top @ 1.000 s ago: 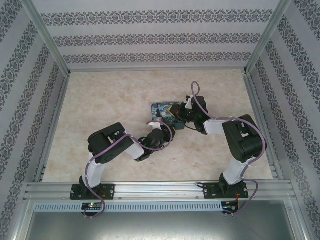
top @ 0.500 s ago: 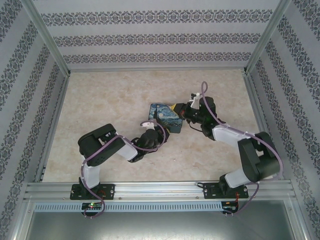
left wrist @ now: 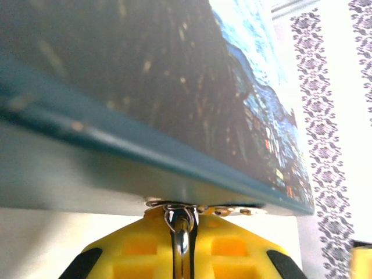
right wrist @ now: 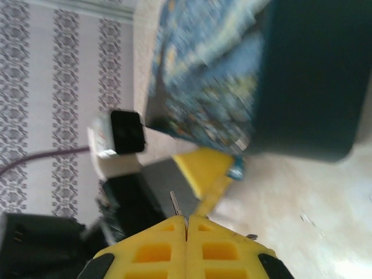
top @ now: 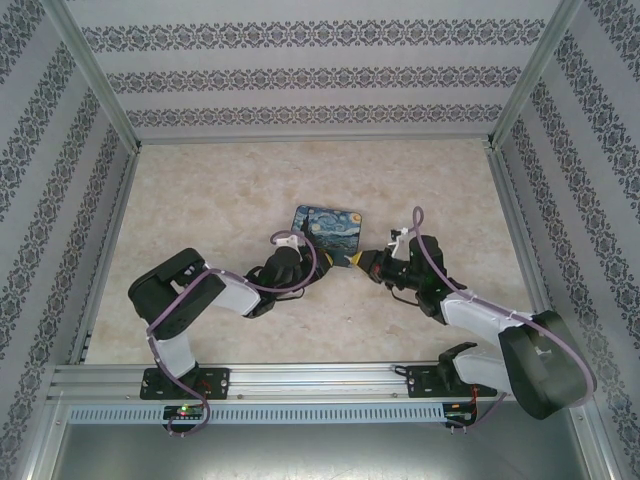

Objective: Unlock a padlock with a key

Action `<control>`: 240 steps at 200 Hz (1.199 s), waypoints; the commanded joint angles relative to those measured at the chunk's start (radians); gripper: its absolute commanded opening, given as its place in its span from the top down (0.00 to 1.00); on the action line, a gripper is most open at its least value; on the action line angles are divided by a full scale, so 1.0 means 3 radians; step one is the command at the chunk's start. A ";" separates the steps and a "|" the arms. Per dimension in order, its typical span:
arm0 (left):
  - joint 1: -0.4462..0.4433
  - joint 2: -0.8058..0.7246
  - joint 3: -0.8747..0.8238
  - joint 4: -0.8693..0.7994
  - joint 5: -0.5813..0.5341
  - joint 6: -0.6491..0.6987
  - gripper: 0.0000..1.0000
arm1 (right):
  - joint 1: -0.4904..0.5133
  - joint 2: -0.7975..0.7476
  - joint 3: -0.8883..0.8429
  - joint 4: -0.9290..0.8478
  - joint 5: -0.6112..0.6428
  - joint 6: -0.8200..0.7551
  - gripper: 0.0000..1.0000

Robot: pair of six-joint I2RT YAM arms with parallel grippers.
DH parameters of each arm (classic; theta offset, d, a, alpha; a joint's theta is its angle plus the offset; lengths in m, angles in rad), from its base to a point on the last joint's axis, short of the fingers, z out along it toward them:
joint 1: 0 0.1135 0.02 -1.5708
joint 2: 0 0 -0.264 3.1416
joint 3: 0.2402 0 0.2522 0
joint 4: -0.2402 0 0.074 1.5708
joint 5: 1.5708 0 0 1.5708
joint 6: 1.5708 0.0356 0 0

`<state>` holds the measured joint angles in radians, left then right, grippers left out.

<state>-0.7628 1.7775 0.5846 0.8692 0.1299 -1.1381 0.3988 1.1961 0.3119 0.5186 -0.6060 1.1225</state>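
The job is at the approach step: both pieces are in hand, but the key has not reached the lock. The left gripper [top: 303,260] has its jaws closed almost fully on a thin silvery loop, which I take to be the shackle of the padlock [left wrist: 179,233]. The padlock sits pressed against the near edge of the painted tin [top: 331,226], in the middle of the counter [top: 200,200]. From the right wrist, a speck of teal beside the left gripper's yellow finger may be the padlock's body; blur leaves that unsure.

The right gripper [right wrist: 186,223] has its jaws fully closed on the key [right wrist: 174,203], which pokes out between them as a small dark sliver. It is just right of the tin's near-right corner and near the left gripper, not touching it.

Next, the key's tip must be lined up with the keyhole, pushed in straight and turned while the left arm holds the padlock steady. The keyhole is not visible.

In the way are the left gripper's own yellow fingers, wrapped closely round the lock, and the tin directly beside it, so there is little room for the right gripper. Patterned walls [top: 320,80] stand well clear.
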 commanded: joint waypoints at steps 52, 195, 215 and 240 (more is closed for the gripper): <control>0.0134 -0.0416 -0.0016 -0.0085 0.0538 0.0079 1.00 | 0.0282 0.0059 -0.0222 0.0133 0.0350 0.0034 1.00; 0.0155 -0.0217 -0.0048 0.0430 0.0684 -0.0192 1.00 | 0.0199 0.0073 -0.0086 0.0169 0.0397 0.0283 1.00; 0.0155 -0.0209 -0.0052 0.0446 0.0677 -0.0215 1.00 | 0.0199 0.0097 -0.0053 0.0168 0.0404 0.0289 1.00; 0.0155 -0.0198 -0.0049 0.0447 0.0677 -0.0234 1.00 | 0.0202 0.0144 -0.0011 0.0190 0.0416 0.0293 1.00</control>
<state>-0.7300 1.7069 0.5739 0.9131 0.3180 -1.1893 0.4667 1.2236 0.2783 0.5369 -0.5018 1.2030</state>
